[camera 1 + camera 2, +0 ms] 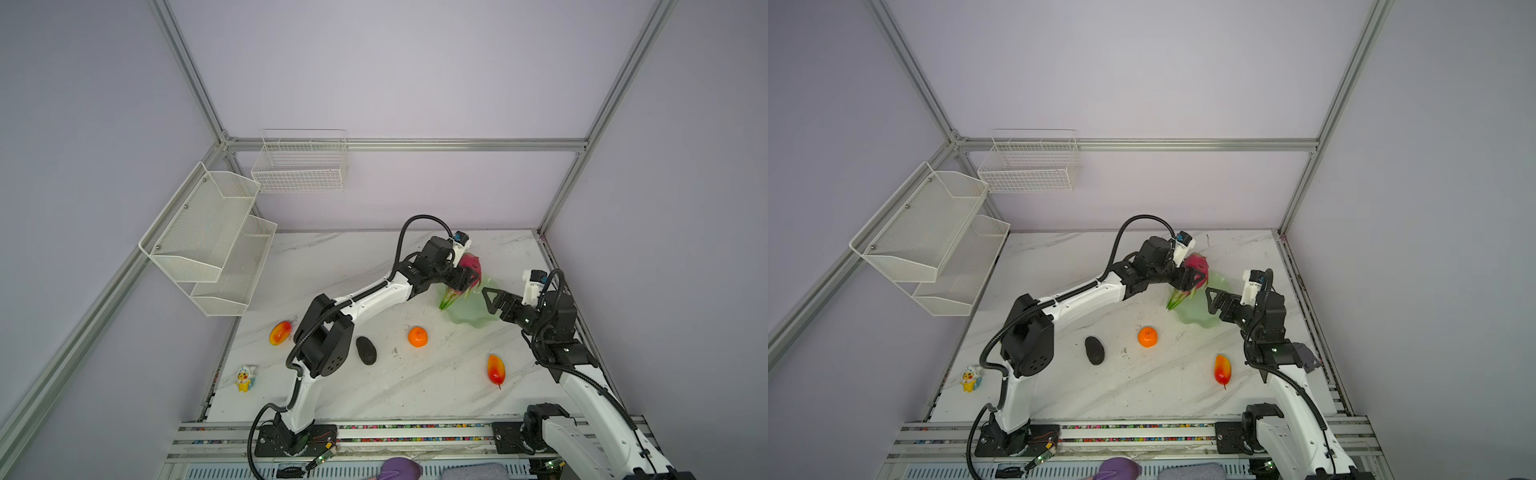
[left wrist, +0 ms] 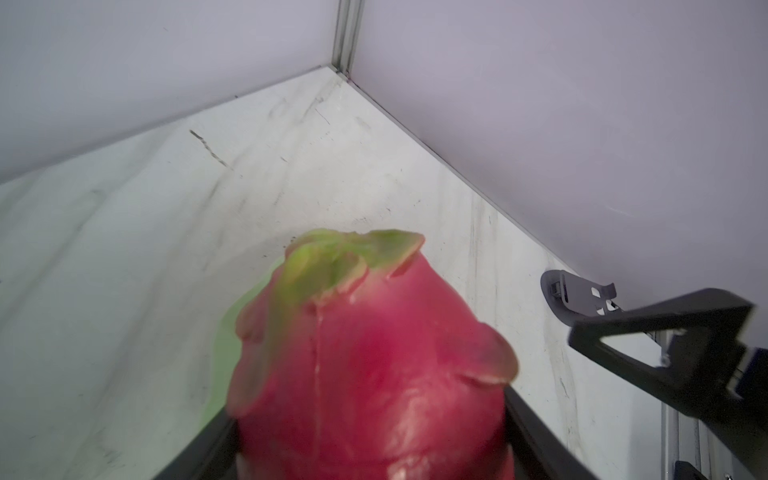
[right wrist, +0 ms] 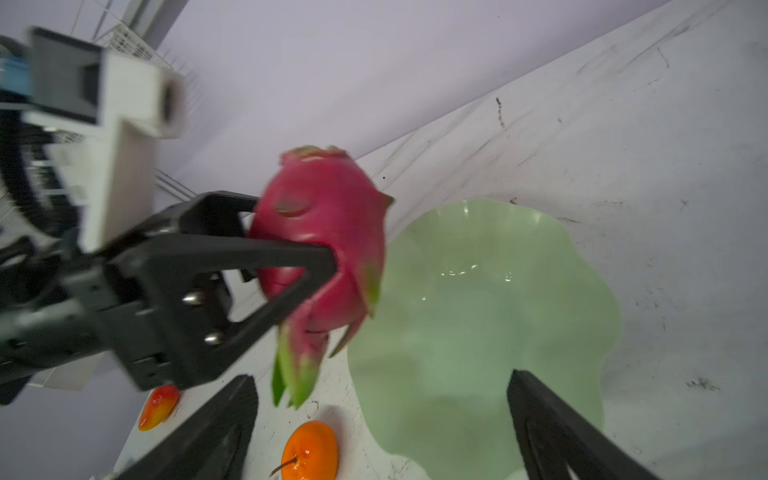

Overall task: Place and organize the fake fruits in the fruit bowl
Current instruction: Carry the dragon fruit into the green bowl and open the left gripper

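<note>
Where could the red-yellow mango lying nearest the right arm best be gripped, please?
Probably across its narrow middle, from straight above: the red-yellow mango lies flat on the marble table, long axis pointing at the front edge, so jaws closing sideways span its short width.

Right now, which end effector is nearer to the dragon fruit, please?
Left: the left end effector grips the dragon fruit, while the right end effector hangs open beside it, above the bowl.

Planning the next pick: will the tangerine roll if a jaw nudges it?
Likely yes: the tangerine is round and lies free on the flat table. Its glossy skin may slip in an off-centre grip.
</note>
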Tool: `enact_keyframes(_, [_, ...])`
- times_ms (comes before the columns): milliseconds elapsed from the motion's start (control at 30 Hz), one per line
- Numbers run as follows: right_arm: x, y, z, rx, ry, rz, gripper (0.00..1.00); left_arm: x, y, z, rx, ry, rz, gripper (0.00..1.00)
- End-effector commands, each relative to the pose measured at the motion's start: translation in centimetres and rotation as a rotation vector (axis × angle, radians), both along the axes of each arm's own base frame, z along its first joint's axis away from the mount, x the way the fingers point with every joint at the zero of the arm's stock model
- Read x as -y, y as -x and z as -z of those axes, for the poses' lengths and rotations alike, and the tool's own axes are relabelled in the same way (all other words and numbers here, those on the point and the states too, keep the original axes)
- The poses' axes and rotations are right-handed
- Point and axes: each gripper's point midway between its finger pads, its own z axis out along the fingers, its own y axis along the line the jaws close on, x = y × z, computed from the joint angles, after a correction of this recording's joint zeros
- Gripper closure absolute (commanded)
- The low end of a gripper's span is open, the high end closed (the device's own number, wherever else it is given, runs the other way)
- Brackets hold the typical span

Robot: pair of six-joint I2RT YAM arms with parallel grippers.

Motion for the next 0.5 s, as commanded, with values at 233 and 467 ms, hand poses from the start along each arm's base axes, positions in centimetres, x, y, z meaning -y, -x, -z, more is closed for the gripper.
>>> enact_keyframes(233, [-1.8,2.0,-0.2,0.047,-0.017,-0.125,0.03,3.9,-2.4,-0.7,0.027,0.052,0.019,0.47])
enact_keyframes(467, [-1.8,1.6,0.0,0.031,0.003,-0.133,0.03,4.6,-2.6,2.8,-0.022,0.016,0.028,0.43])
